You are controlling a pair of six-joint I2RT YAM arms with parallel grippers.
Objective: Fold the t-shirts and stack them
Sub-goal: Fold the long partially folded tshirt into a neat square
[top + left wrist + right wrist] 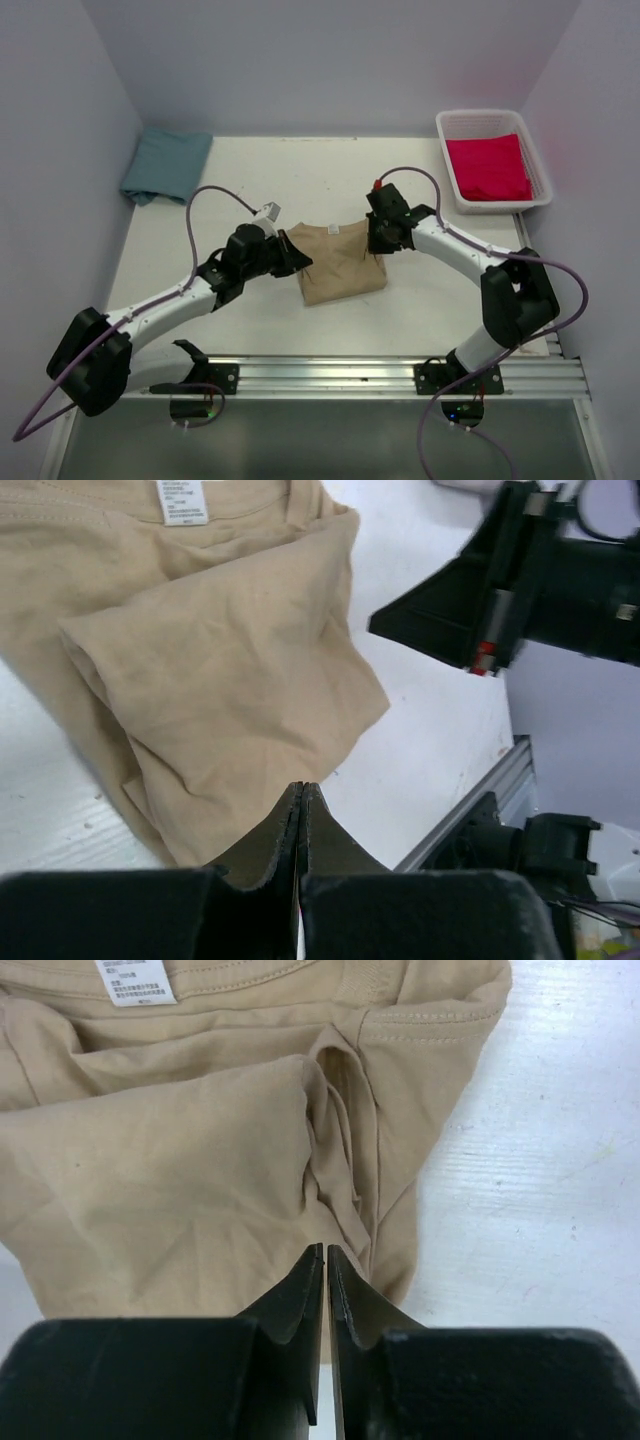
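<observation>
Tabletop (330, 170) — tan t-shirt (340, 268) flanked by left end effector (301, 792), right end effector (326, 1255).

We note the middle t-shirt (343, 265) at the centre of the surface (260, 180), left gripper (300, 258) at its left edge, right gripper (378, 245) at its right. The second t-shirt (165, 165) lies far left; the third t-shirt (487, 168) in the basket (478, 114), far right

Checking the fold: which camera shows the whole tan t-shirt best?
Top external: the whole tan t-shirt shows, folded. The left wrist shows only its label and one folded side; the right wrist, its collar edge and creases.
</observation>
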